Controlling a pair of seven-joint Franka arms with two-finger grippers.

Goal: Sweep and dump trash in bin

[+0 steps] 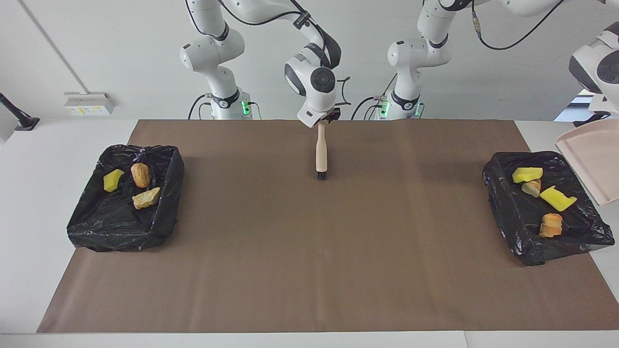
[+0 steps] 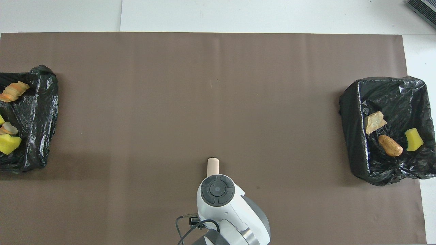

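1. The brush (image 1: 321,154) slants out from under the right gripper (image 1: 323,122), its lower end at the mat (image 1: 309,266).
2. Well apart from that gripper, at the right arm's end of the table, a bin (image 1: 169,193) holds three scraps (image 1: 140,175).
3. The dustpan (image 1: 590,159) hangs tilted below the left gripper (image 1: 602,108) (part of it runs out of view).
4. Just beside the dustpan and lower, a second bin (image 1: 503,208) holds four scraps (image 1: 556,198).
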